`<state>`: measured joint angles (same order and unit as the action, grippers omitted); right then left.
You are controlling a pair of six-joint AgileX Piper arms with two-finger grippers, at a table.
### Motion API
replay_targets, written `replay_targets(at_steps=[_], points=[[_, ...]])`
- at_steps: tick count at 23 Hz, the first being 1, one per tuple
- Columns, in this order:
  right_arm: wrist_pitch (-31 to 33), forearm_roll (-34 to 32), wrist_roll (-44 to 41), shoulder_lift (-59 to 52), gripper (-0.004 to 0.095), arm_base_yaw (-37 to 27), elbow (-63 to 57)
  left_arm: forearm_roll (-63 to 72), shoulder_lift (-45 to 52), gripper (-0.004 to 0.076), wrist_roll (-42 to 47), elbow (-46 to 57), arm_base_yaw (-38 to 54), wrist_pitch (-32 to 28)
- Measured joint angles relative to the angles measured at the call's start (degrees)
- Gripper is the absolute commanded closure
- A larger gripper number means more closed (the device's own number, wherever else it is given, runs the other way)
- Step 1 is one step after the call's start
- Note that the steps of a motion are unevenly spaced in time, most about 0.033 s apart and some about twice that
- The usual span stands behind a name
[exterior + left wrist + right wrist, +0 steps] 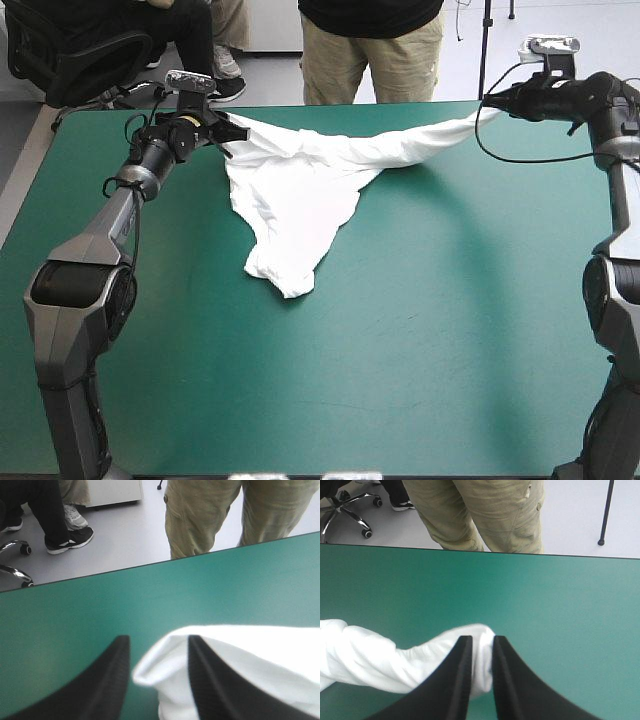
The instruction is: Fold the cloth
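our right gripper (488, 108) is pinching one end of the white t-shirt (295, 190) near the desk's (420, 350) far right corner; our left gripper (237, 136) is standing parted around the other end, far left

Left pincer (156, 639) parted, right pincer (481, 639) clamped
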<state>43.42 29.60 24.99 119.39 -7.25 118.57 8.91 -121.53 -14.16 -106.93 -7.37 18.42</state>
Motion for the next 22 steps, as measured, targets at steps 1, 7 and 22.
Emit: replay_targets(at_steps=[1, 7, 22], points=[[-0.7, -0.26, 0.0, 0.42, 0.0346, 0.0, 0.0, 0.9, -0.35, 0.0109, -0.24, 0.0, 0.0, -0.28], [-1.04, -0.3, 0.0, -0.76, 0.0408, 0.0, 0.0, 0.96, 1.47, 0.0225, -1.79, -4.57, 0.0, 12.15], [26.08, 2.26, -1.19, -27.76, 0.0494, 0.0, 0.11, 12.26, 17.39, 0.0287, -12.33, 2.79, -9.71, 52.08]])
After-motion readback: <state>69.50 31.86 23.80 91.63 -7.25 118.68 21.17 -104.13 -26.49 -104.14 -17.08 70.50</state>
